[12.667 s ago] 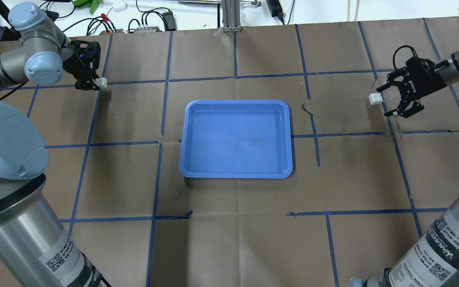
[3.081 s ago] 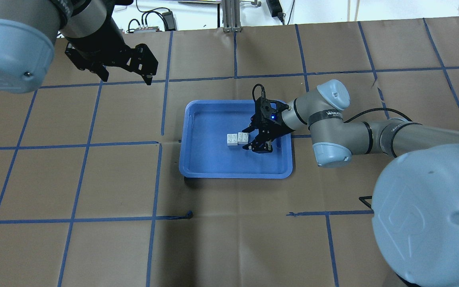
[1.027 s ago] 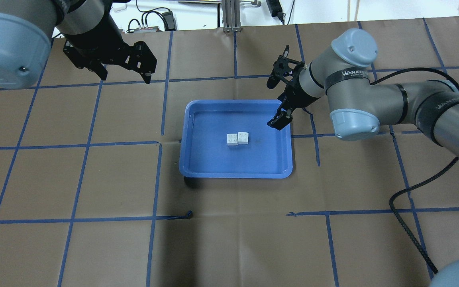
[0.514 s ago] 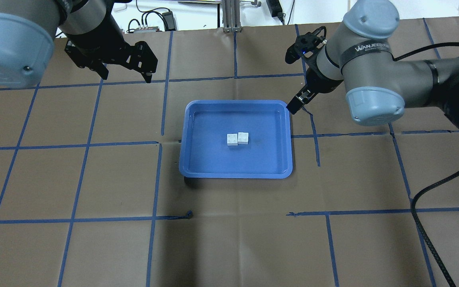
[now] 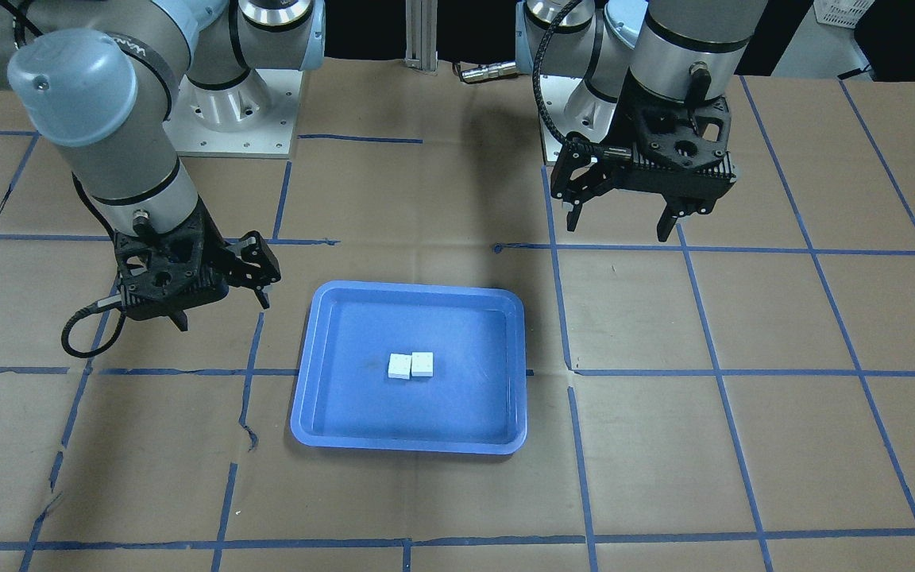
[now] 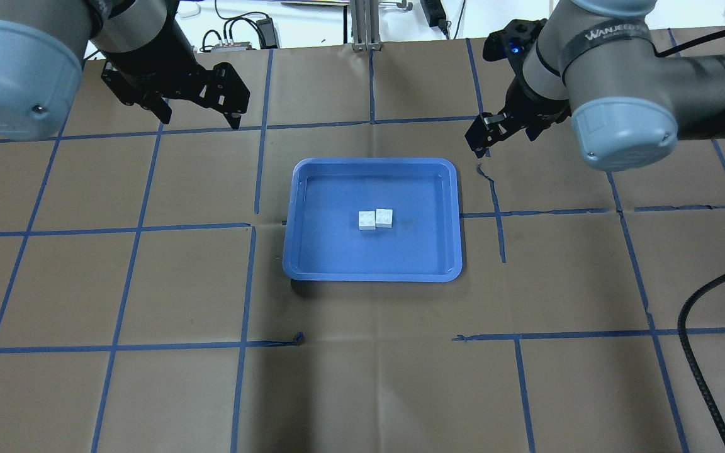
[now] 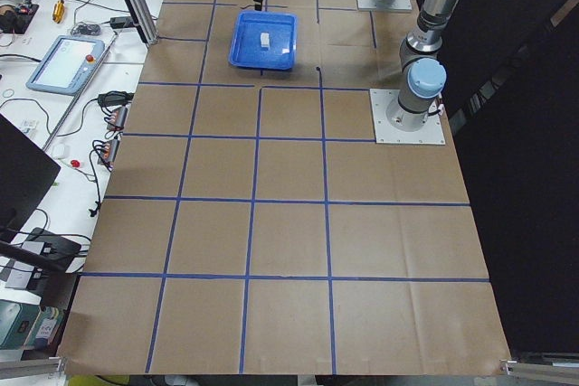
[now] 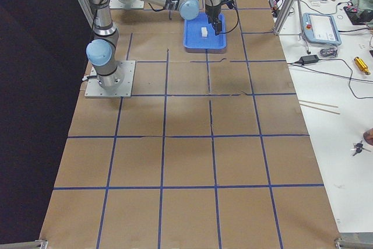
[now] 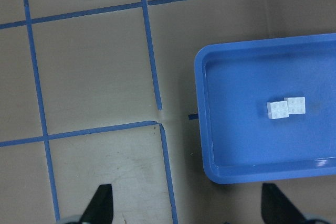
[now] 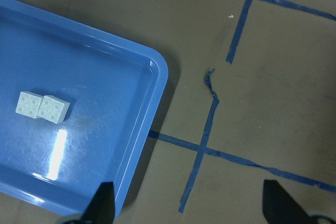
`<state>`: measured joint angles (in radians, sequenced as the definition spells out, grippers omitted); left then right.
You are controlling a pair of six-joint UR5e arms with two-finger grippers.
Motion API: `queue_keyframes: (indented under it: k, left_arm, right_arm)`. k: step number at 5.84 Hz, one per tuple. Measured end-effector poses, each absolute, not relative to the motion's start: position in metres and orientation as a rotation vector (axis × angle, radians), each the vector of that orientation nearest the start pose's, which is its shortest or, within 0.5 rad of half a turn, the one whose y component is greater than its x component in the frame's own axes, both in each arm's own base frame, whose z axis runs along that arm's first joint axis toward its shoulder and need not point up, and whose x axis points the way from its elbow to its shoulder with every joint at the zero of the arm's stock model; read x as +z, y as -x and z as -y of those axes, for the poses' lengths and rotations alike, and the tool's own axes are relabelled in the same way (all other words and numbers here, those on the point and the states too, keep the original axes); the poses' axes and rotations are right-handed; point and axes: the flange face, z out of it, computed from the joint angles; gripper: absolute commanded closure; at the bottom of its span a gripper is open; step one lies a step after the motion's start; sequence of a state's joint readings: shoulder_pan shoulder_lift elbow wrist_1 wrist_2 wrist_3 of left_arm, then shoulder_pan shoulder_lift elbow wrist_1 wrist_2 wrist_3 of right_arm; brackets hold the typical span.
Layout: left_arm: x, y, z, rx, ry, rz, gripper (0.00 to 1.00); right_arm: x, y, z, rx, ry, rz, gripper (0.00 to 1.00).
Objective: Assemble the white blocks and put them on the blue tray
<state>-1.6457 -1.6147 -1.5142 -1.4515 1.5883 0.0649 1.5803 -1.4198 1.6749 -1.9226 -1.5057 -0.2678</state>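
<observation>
- The right gripper (image 5: 223,306) has pulled clear of the blue tray (image 6: 372,162), jaws apart.
- The left gripper (image 5: 619,222) hangs empty, jaws apart too.
- The white blocks (image 6: 376,219) lie mid-tray, seemingly joined; the task is likely done.

Two small white square plastic studded bricks (image 6: 376,218) showing plain white. Rectangular blue plastic tray (image 6: 337,251) showing solid blue, bottom faintly scuffed. Brown paper-covered table (image 6: 362,377) carrying blue tape grid (image 6: 148,346).

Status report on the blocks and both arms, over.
Jaws open and empty on left gripper and right gripper, both outside the blue tray. The white blocks touching, mid-tray; locked together or not, cannot tell. Nothing blocking the tray.
</observation>
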Motion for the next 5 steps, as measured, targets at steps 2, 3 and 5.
queue_keyframes:
  k: [2,3,5]
  left_arm:
    - [0.506,0.17,0.509,-0.202,-0.22,-3.107,0.01]
    - [0.505,0.171,0.511,-0.2,-0.222,-3.109,0.01]
    - [0.503,0.17,0.508,-0.201,-0.233,-3.112,0.01]
  right_arm:
    - [0.44,-0.14,0.55,0.027,0.255,-3.114,0.0]
    - [0.455,-0.139,0.549,0.075,0.19,-3.131,0.0]
    - [0.466,-0.135,0.547,0.099,0.138,-3.167,0.0]
